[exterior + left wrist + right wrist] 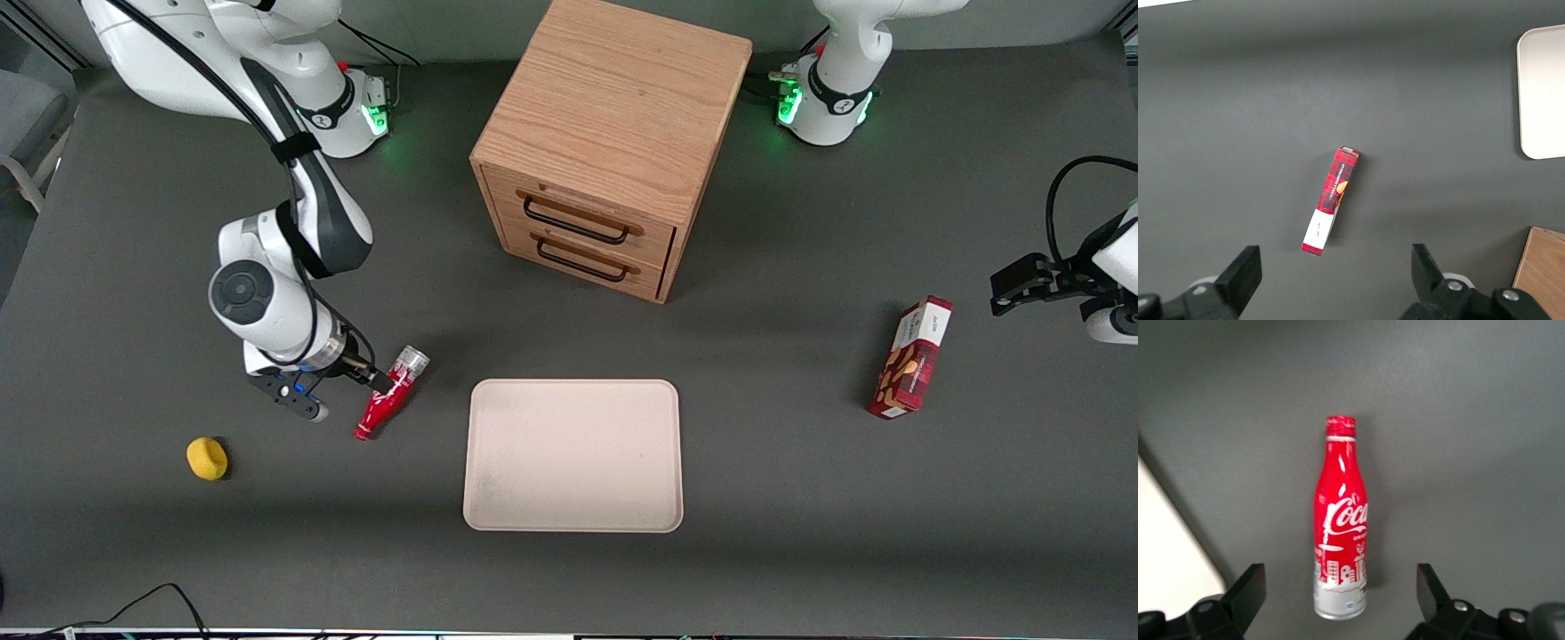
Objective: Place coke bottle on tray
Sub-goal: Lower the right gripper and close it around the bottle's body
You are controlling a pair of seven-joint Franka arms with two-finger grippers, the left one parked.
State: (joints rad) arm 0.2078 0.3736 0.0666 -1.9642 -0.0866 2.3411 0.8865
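My black gripper (342, 391) hangs beside the coke bottle (1340, 527), red with white script and silvery base. Near the bottle: cream tray (573, 455), yellow ball (207, 459), dark grey table (800, 498).

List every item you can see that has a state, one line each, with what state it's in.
coke bottle: lying on the table, cap on, not gripped
gripper: open, well above the bottle
tray: flat on the table, nothing on it
drawer cabinet: both drawers shut
snack box: closed, on the table
yellow ball: resting on the table
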